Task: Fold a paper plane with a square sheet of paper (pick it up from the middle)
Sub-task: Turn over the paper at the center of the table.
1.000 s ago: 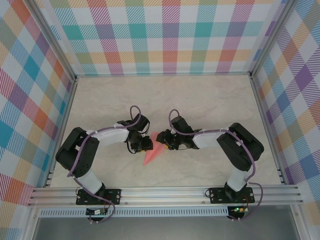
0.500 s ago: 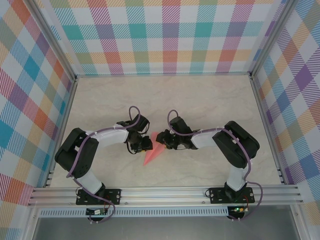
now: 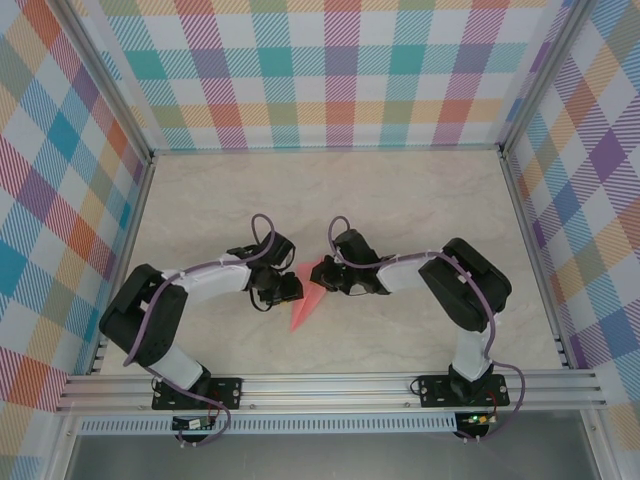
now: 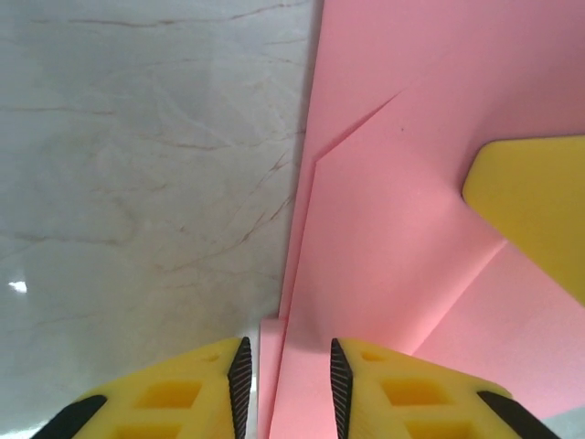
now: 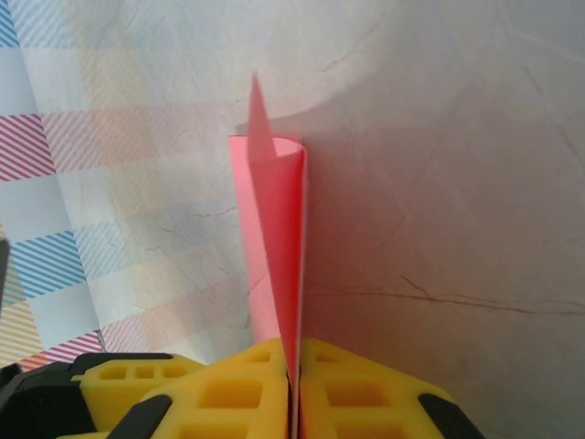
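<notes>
The salmon-pink paper plane (image 3: 308,292) lies mid-table as a slim dart with its tip pointing toward the near edge. My right gripper (image 3: 328,282) is at its wide end, shut on a raised fold. In the right wrist view the paper plane (image 5: 279,238) stands edge-on, pinched between the yellow fingers (image 5: 238,389) of the right gripper (image 5: 295,384). My left gripper (image 3: 291,288) is at the plane's left side. In the left wrist view the left gripper (image 4: 288,380) has its jaws apart, and the folded edge of the paper plane (image 4: 384,229) runs between them. A yellow right finger (image 4: 539,210) rests on the paper.
The marble-patterned tabletop (image 3: 400,200) is bordered by aluminium rails (image 3: 330,385) at the near edge and checked walls (image 3: 330,70) on three sides. Both arms bend inward, so their wrists nearly meet over the paper.
The right gripper has closed onto the paper's raised fold and shifted slightly left. The left gripper stays beside the plane with its jaws about as far apart.
</notes>
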`<move>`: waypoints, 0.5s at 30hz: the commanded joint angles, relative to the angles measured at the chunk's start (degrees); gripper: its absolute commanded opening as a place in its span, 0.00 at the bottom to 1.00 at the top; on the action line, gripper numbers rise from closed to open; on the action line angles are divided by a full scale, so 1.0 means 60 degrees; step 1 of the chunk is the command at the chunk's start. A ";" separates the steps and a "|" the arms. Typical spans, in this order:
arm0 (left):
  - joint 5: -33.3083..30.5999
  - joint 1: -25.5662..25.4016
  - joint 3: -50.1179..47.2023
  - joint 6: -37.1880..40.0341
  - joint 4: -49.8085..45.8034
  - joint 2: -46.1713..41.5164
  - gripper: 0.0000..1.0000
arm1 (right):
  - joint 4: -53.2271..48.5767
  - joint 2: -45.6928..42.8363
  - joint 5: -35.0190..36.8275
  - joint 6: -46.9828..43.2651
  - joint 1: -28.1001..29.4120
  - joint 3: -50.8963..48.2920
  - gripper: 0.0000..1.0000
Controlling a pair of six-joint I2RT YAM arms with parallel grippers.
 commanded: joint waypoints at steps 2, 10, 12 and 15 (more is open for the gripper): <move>-0.0631 0.0096 -0.0411 -0.0400 0.0210 -0.1418 0.35 | -0.2422 -0.1106 0.0621 -0.1444 -0.0015 0.0728 0.08; -0.2559 0.0255 -0.1055 -0.0978 -0.0373 -0.3928 0.41 | -1.1533 -0.1782 0.5443 -0.3893 -0.0015 0.4433 0.11; -0.3006 0.0434 -0.1280 -0.1266 -0.0594 -0.4609 0.44 | -1.3248 -0.1544 0.6694 -0.4092 0.0020 0.5327 0.11; -0.3903 0.0553 -0.1652 -0.1828 -0.0943 -0.5572 0.56 | -1.5104 -0.0948 0.7998 -0.4106 0.0129 0.6446 0.13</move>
